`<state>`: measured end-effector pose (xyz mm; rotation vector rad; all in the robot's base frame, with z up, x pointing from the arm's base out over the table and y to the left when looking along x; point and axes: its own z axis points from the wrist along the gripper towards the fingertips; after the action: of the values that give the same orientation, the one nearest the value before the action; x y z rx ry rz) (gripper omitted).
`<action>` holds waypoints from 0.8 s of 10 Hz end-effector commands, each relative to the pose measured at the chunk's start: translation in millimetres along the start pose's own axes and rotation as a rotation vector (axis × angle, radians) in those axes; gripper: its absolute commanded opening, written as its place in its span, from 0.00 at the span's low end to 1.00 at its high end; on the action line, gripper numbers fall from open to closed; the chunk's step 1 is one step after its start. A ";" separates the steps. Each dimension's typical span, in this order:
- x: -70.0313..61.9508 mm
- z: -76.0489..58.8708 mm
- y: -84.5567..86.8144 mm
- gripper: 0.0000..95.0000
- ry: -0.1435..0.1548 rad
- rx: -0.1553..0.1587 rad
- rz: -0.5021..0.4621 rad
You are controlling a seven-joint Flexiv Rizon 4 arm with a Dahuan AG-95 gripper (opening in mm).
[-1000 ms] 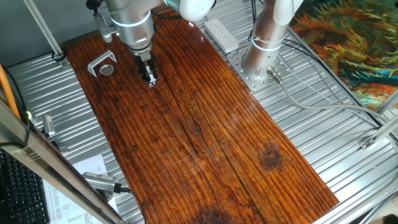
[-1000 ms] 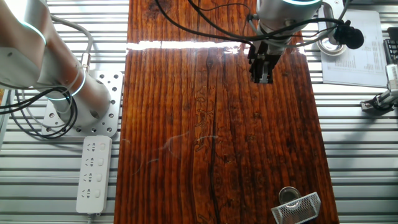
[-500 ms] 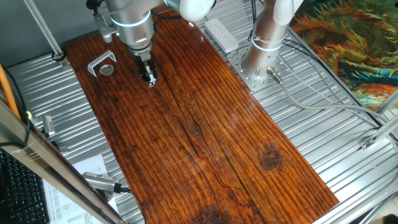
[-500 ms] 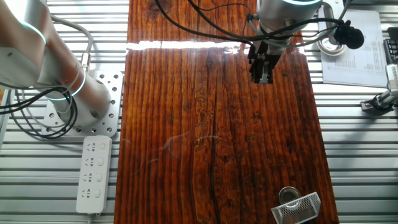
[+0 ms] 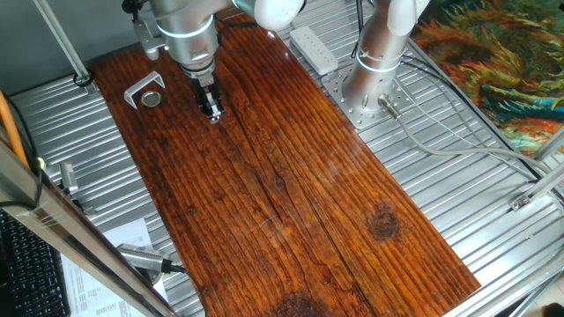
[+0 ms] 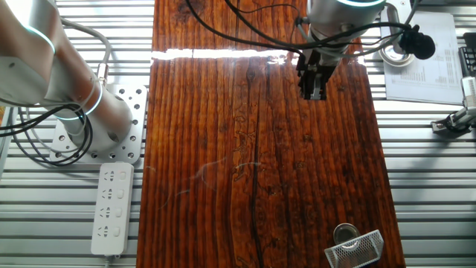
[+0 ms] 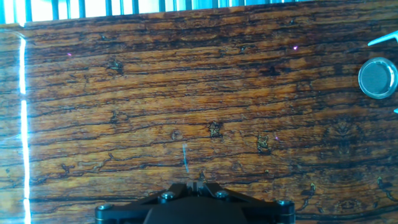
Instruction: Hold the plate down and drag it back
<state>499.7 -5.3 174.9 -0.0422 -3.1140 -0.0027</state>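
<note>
Plainly, small round silvery plate (image 7: 377, 78)

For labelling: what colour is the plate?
Silvery rim with a grey centre; the plate shows best in the hand view.

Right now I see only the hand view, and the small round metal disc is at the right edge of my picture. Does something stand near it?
Observer: Yes. A grey U-shaped bracket stands around the disc, on the side away from the gripper.
Operator: Is the side toward the gripper open?
Observer: It seems so. In the other fixed view only the bare wooden board lies between them.
</note>
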 end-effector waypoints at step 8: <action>2.9 -5.9 3.0 0.00 0.012 0.004 -0.046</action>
<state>496.4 -2.4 181.7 0.0337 -3.1015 0.0037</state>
